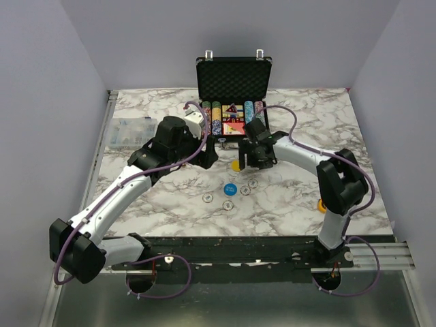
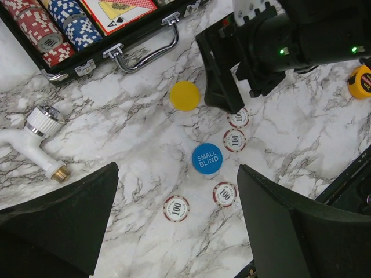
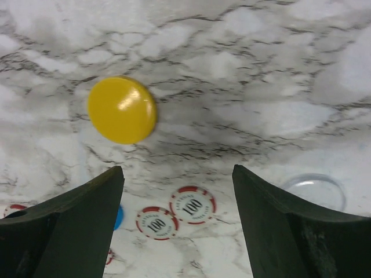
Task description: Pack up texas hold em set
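From above, the black briefcase [image 1: 234,82] stands open at the far middle of the marble table [image 1: 286,204], its lid upright. Inside, chip rows [image 1: 216,117] sit on either side of the red card box [image 1: 234,127]. Just in front of it lie a yellow disc [image 1: 236,164], a blue disc [image 1: 231,189] and four loose 100 chips [image 1: 208,199], all on the table outside the case. The left gripper [image 1: 208,155] hangs near the case's front left, and the right gripper [image 1: 259,161] is just right of the yellow disc. A tape measure [image 1: 321,204] lies near the right edge and a clear plastic box [image 1: 126,129] at the left.

The left wrist view shows its fingers spread wide with nothing between them, above the blue disc, which reads SMALL BLIND. A white tap-shaped object [image 2: 35,136] lies near the case's front.

The right wrist view shows its fingers parted and empty over the table. The yellow disc lies ahead to the left, two 100 chips show in the gap, and a clear disc [image 3: 313,191] lies by the right finger
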You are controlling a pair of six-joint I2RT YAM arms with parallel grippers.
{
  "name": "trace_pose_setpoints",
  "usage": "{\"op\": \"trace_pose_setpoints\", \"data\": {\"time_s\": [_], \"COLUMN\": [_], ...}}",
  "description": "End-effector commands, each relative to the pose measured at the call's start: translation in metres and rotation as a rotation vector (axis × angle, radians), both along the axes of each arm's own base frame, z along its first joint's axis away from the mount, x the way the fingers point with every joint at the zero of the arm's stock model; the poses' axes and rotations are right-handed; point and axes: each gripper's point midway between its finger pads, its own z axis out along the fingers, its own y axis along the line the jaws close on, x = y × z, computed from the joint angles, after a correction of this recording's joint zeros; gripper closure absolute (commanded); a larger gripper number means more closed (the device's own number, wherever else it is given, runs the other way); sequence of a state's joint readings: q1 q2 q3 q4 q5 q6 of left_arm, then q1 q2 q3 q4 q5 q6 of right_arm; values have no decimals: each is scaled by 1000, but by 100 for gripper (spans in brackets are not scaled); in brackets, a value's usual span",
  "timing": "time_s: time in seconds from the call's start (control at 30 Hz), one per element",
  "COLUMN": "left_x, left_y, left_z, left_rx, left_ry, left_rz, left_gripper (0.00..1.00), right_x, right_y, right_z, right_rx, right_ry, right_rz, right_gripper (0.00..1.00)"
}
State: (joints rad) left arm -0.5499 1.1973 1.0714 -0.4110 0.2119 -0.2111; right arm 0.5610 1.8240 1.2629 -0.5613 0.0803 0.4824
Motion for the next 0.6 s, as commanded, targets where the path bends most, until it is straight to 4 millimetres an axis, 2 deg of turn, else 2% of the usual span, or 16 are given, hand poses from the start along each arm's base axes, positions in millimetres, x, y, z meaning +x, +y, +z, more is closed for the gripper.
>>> {"op": "trace_pose_setpoints", "data": {"time_s": [0.0,0.1,0.3,0.43,0.57], "left_x": [-4,-4,-3,-10,-11], "left_y": [-5,-2,9,5,4], "left_z": [11,15,22,28,29], "left_rx": [-28,-27,-4,-29,-37], "left_ry": [-10,-21,-55,-65,-64], "left_rz": [-25,-11,28,-9,-15], "left_gripper": [18,18,17,6,3], "right_x": [4,5,9,11,15], "right_y": [43,52,51,50,47], "right_z": [2,-8,-25,-35,-41], "right_rx": [46,32,1,-49,-119], "right_ry": [-29,-17,2,17,10], "right_rz": [78,101,81,81,75], "right_gripper": [21,20,20,21,22]}}
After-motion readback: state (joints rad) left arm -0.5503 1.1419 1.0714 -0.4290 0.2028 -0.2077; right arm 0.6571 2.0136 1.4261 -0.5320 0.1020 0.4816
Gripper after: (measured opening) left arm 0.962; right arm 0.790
